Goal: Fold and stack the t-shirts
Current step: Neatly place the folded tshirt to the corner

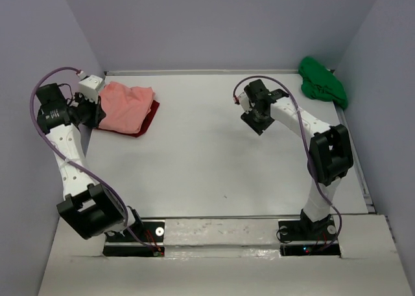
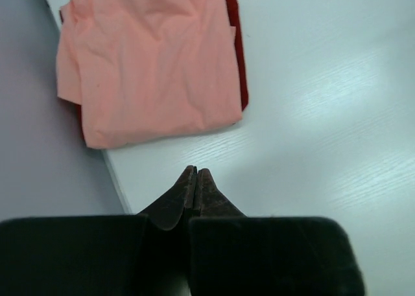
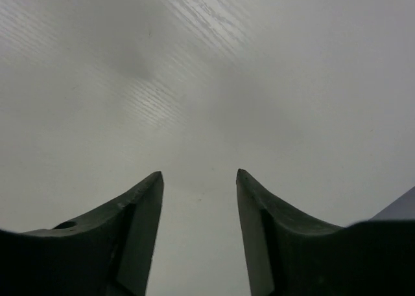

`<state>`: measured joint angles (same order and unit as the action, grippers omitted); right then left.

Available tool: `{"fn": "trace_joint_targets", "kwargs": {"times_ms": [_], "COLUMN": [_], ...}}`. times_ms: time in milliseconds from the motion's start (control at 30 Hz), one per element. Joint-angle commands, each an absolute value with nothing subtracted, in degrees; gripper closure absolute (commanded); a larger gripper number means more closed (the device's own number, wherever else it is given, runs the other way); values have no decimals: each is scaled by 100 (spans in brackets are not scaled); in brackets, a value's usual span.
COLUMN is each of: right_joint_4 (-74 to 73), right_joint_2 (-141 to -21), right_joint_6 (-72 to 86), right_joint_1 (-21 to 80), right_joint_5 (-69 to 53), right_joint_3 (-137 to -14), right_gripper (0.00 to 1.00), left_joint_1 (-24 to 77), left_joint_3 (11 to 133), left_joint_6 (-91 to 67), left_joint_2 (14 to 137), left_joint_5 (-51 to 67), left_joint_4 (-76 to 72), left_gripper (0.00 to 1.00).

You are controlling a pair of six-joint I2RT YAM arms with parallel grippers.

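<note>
top view, stack: salmon-pink shirt [image 1: 126, 105] lies folded on the deep red shirt [image 1: 148, 122] in the upper left of the frame. Only a red edge shows on the right and lower sides, so two look done.
top view, remaining: green shirt [image 1: 322, 82] sits bunched in the upper right corner, unfolded and well apart from the stack. Judged the next piece to fetch.
top view, arms: left gripper [image 1: 93, 113] is at the stack's left edge; right gripper [image 1: 259, 122] hangs over the bare worktop [image 1: 207, 166], between centre and the green shirt.
left wrist view, gripper: left gripper [image 2: 196, 173] has its jaws pressed together and holds nothing; its tips are just clear of the pink hem at the worktop's edge. Likely still on the move.
left wrist view, cloth: the pink top layer is fairly flat with soft creases; red peeks out at upper right.
right wrist view, gripper: right gripper [image 3: 199, 177] has its jaws partway apart with nothing between them, only plain worktop below. No cloth in frame.
next move: probably a reach to the upper right for green; loose folds may bunch in the grasp.
</note>
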<state>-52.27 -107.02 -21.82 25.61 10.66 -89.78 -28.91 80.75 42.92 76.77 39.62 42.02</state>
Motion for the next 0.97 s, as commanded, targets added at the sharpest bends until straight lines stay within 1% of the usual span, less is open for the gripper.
{"fn": "trace_joint_targets", "kwargs": {"times_ms": [0, 33, 100, 133, 167, 267, 300, 333, 367, 400, 433, 500, 600, 767, 800, 833, 867, 900, 933], "right_joint_4": [-4872, -4713, -4405, -4081, -3913, -3508, -3463, -3324, -3192, -3008, -2893, -2673, -2487, -2399, -2391, -2382, -2243, -2241, -2172], "right_joint_2": [-10155, -9969, -9573, -9180, -8984, -8439, -8142, -7991, -7841, -7544, -7402, -7121, -6768, -6811, -6820, -6812, -6707, -6671, -6697], "right_joint_6": [-2065, -2065, -2048, -2048, -2022, -1943, -1838, -1820, -1741, -1723, -1731, -1661, -1381, -1046, -1037, -1072, -1229, -1239, -1126], "right_joint_1": [2619, 2619, 2619, 2567, 2566, 2514, 2444, 2443, 2382, 2312, 2312, 2251, 2128, 1898, 1898, 1785, 1549, 1547, 1547], "right_joint_5": [1063, 1124, 1309, 1397, 1641, 1810, 1863, 1898, 2029, 2204, 2258, 2513, 2496, 2592, 2749, 2690, 2272, 2233, 2293], "right_joint_3": [-8659, -8457, -7868, -7675, -7325, -6953, -6752, -6628, -6479, -6190, -6031, -5714, -5274, -4983, -5001, -4975, -4818, -4756, -4807], "right_gripper": [42, 38, 35, 33, 32, 30, 24, 22, 18, 11, 7, 0, 0, 0, 1, 4, 4, 4, 0], "left_joint_1": [-2778, -2725, -2550, -2471, -2374, -1821, -1645, -1339, -1205, -1047, -1020, -1011, -1002, -1002, -1002, -1002, -1002, -1002, -1002], "left_joint_3": [7744, 7674, 7366, 7104, 6988, 6549, 6426, 6286, 6249, 6232, 6214, 6179, 5925, 5248, 5177, 5081, 5054, 5036, 5001], "left_joint_6": [4394, 4421, 4316, 4220, 4158, 3877, 3789, 3771, 3831, 3849, 3841, 3815, 3806, 3691, 3630, 3552, 3533, 3516, 3420], "left_joint_2": [7418, 7392, 7243, 7181, 7128, 6979, 6918, 6900, 6891, 6899, 6917, 6996, 7066, 6733, 6628, 6557, 6470, 6434, 6390], "left_joint_5": [4965, 5044, 5106, 5106, 5089, 5019, 5010, 5018, 4958, 4914, 4870, 4799, 4834, 4632, 4597, 4562, 4553, 4561, 4570], "left_joint_4": [4482, 4500, 4308, 4211, 4088, 3649, 3326, 3235, 3173, 3121, 3103, 3094, 2971, 2558, 2453, 2383, 2304, 2268, 2241], "left_gripper": [94, 93, 88, 81, 72, 61, 51, 47, 38, 16, 1, 1, 1, 1, 1, 1, 1, 1, 1]}}
